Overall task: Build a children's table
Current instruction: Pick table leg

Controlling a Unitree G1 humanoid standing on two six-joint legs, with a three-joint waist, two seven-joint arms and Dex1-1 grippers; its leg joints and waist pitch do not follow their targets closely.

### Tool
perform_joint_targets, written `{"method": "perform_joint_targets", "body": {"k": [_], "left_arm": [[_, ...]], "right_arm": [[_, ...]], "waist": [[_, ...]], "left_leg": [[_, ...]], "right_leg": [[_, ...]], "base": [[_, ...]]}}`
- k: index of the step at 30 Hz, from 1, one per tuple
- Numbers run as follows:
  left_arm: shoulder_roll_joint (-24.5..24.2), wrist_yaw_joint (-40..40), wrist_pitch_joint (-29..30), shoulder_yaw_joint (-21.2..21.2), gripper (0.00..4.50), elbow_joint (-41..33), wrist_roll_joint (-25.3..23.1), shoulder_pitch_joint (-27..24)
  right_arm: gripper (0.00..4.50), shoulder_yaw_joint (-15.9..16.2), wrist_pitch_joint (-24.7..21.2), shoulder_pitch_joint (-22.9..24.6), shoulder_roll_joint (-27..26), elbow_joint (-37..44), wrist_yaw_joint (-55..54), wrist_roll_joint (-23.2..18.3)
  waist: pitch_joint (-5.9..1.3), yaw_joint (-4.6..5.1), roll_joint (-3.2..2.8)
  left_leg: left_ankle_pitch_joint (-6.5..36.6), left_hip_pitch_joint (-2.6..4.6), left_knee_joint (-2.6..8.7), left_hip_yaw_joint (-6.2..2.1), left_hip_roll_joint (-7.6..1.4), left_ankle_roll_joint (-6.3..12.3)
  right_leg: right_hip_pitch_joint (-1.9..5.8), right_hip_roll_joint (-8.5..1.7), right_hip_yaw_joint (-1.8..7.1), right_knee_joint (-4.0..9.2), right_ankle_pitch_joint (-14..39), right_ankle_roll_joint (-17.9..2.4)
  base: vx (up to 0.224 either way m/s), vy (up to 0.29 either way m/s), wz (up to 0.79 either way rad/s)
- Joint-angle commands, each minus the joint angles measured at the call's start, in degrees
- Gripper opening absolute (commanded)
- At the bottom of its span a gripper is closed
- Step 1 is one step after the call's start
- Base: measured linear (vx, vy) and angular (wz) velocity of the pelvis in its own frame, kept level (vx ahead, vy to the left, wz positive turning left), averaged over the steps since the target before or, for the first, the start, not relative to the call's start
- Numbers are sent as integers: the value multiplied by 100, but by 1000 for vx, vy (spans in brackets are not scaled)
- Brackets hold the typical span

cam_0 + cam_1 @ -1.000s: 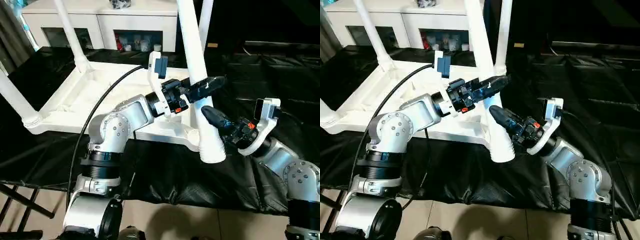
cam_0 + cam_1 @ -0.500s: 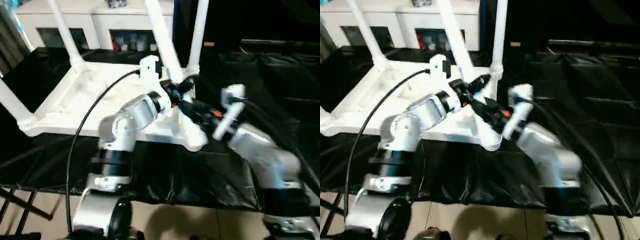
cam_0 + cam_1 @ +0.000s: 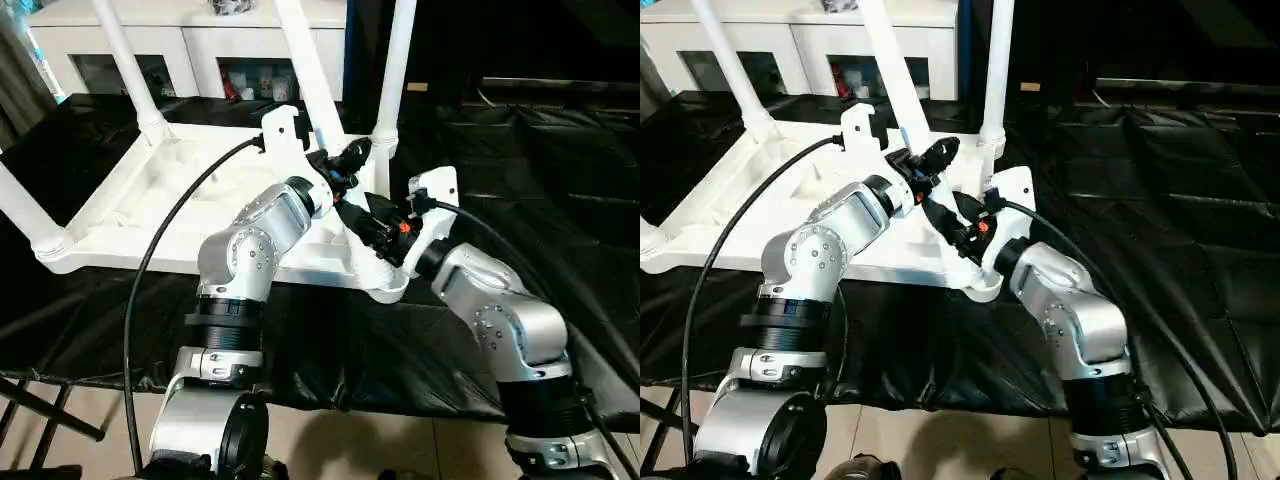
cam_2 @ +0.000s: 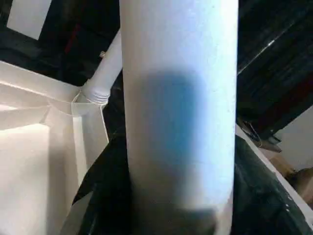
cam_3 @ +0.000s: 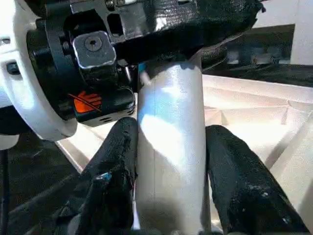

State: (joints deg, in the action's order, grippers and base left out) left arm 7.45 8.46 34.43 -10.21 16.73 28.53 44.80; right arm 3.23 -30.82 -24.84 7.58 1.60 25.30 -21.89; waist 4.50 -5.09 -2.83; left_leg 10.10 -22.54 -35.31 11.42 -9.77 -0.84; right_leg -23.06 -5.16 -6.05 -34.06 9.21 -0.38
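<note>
The white table top [image 3: 180, 200] lies underside up on black cloth. Legs stand in its near left [image 3: 25, 205], far left [image 3: 125, 65] and far right [image 3: 393, 70] corners. A fourth leg [image 3: 305, 60] leans over the near right corner, its flared end at the socket [image 3: 388, 282]; whether it is seated is hidden. My left gripper [image 3: 340, 165] is shut on this leg, which sits between its black fingers [image 4: 100, 191]. Just below, my right gripper [image 3: 372, 222] is shut on the same leg [image 5: 171, 147], fingers [image 5: 117, 161] pressed on both sides.
A white cabinet [image 3: 190, 40] with glass doors stands behind the table top. Black cloth [image 3: 540, 150] covers the surface to the right and front. A black cable [image 3: 175, 240] runs from my left wrist across the top. Bare floor [image 3: 60, 400] shows below the near edge.
The held leg's lower end has come in from beyond the near right corner to the socket. My left gripper's fingers have closed on the leg, and the right gripper moved left along with it.
</note>
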Motion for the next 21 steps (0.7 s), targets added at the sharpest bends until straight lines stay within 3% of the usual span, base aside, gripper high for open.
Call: {"method": "perform_joint_targets", "body": {"k": [1,2,5,7,8,11,13,17,21], "left_arm": [[156,15,-194,31,193,-47,0,-10],[108,138,-235,83,192,-54,-8,-19],[-5,430,-299,162,190,-28,-22,-10],[-201,902,-362,254,190,22,3,14],[-428,1366,-347,328,189,96,51,51],[-636,1789,-228,411,188,154,120,89],[-785,2178,-69,451,188,160,255,113],[-1265,3854,364,726,188,122,709,156],[-1434,4868,769,817,188,-39,1239,204]], "right_arm": [[178,110,63,-140,-19,169,-79,137],[178,111,105,-167,-18,123,-88,171],[248,56,144,-207,26,31,-42,141],[253,-102,108,-263,153,-79,141,11],[261,-233,-56,-301,380,-127,554,-253],[294,-236,-172,-304,673,-118,1118,-471],[315,-260,-367,-300,913,-85,1599,-728],[335,-275,-975,-355,1572,-117,2975,-1461],[336,-100,-1258,-386,1836,-225,3645,-1693]], "waist": [[-509,7,152],[-513,3,144],[-508,10,147],[-513,-6,145],[-512,-8,138],[-511,-24,134],[-527,-32,154],[-528,-56,174],[-522,-77,163]], "left_leg": [[1077,119,426,-205,-327,127],[1054,117,423,-205,-325,131],[1056,121,425,-200,-329,132],[1046,128,427,-206,-318,153],[1045,136,424,-202,-320,162],[995,145,419,-185,-340,196],[913,120,407,-188,-327,258],[780,117,375,-171,-330,383],[789,120,369,-168,-340,375]], "right_leg": [[280,-419,319,479,1915,-744],[284,-424,320,474,1897,-747],[274,-422,326,477,1874,-739],[275,-424,326,473,1915,-712],[270,-424,327,475,1918,-722],[267,-411,350,436,1681,-813],[323,-431,343,403,1536,-911],[314,-443,345,388,1561,-1049],[308,-443,324,394,1739,-1132]], "base": [[0,0,0],[0,0,0],[0,0,0],[0,0,0],[0,0,0],[0,0,0],[0,0,0],[0,0,0],[0,0,0]]}}
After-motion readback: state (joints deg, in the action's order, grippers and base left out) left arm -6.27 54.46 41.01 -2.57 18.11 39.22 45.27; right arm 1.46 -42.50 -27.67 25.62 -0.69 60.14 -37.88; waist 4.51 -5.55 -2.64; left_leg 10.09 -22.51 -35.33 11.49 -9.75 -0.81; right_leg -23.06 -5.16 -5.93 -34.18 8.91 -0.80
